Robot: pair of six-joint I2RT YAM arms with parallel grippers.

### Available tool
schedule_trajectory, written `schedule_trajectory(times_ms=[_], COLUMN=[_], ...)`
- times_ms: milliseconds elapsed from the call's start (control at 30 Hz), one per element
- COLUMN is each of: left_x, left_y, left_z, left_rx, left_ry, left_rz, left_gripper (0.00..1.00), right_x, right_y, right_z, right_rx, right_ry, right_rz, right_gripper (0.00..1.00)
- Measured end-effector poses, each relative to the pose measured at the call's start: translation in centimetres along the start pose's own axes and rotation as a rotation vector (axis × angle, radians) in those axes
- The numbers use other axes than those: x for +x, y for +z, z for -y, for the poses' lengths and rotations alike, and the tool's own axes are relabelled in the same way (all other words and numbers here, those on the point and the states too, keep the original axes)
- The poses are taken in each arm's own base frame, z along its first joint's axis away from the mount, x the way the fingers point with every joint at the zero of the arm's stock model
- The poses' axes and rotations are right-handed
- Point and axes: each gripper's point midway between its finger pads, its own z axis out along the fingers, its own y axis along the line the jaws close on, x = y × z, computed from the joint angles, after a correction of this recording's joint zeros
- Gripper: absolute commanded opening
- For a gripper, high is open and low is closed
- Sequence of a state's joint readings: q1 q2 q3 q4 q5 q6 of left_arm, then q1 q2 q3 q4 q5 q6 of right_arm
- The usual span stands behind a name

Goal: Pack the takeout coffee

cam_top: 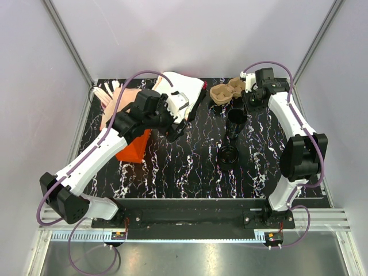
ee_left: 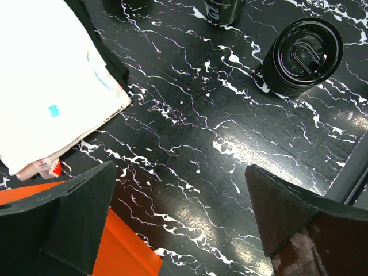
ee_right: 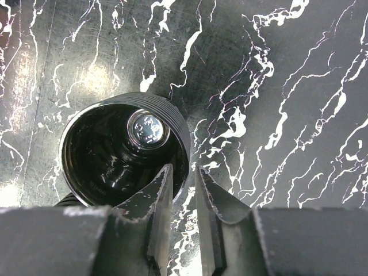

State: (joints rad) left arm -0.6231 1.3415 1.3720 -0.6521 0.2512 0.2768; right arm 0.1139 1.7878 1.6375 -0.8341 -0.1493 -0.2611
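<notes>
Right pincer [ee_right: 183,172]: it's standing narrow at the lower centre of the wrist view, straddling the rim of the open takeout cup [ee_right: 115,155]. One finger is sitting inside the mouth and the other outside. I cannot tell whether it is pinching the wall.
Open takeout cup: it's standing on the bench [cam_top: 190,167] in the upper right of the top view [cam_top: 237,118], right at that pincer.
Cup axis: it's standing upright with its long axis vertical and its mouth facing up at the wrist camera. A shiny disc [ee_right: 148,127] is glinting at the bottom.
Lidded takeout cup [cam_top: 229,155]: it's waiting upright just below the open one, lid up, the two apart.
Cardboard tray [cam_top: 226,92]: it's lying just above the open cup, near the bench's far edge.
Left pincer [ee_left: 184,213]: it's gaping wide and holding nothing, hanging over bare bench, with the lidded cup [ee_left: 302,54] at the upper right of its view.
Left-side clutter: a white bag [cam_top: 184,92] is lying over on the left, with an orange sheet [cam_top: 133,148] below it under the left arm. Both are well apart from the cups.
</notes>
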Motion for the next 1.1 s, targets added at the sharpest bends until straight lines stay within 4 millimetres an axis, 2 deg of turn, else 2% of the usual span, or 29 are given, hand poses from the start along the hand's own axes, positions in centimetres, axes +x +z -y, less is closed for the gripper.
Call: schedule_trajectory(times_ms=[633, 1100], left_x=[-0.07, 0.10], left_y=[0.01, -0.02], left_z=[0.05, 0.12], left_rx=[-0.002, 0.000], left_ry=[-0.022, -0.025], left_rz=[0.003, -0.004], left_gripper=[0.99, 0.99], right_x=[0.35, 0.40], right_y=[0.49, 0.59], right_z=[-0.07, -0.07], right_rx=[-0.006, -0.006], right_ry=[0.008, 0.011], right_rz=[-0.014, -0.017], right_gripper=[0.23, 0.13])
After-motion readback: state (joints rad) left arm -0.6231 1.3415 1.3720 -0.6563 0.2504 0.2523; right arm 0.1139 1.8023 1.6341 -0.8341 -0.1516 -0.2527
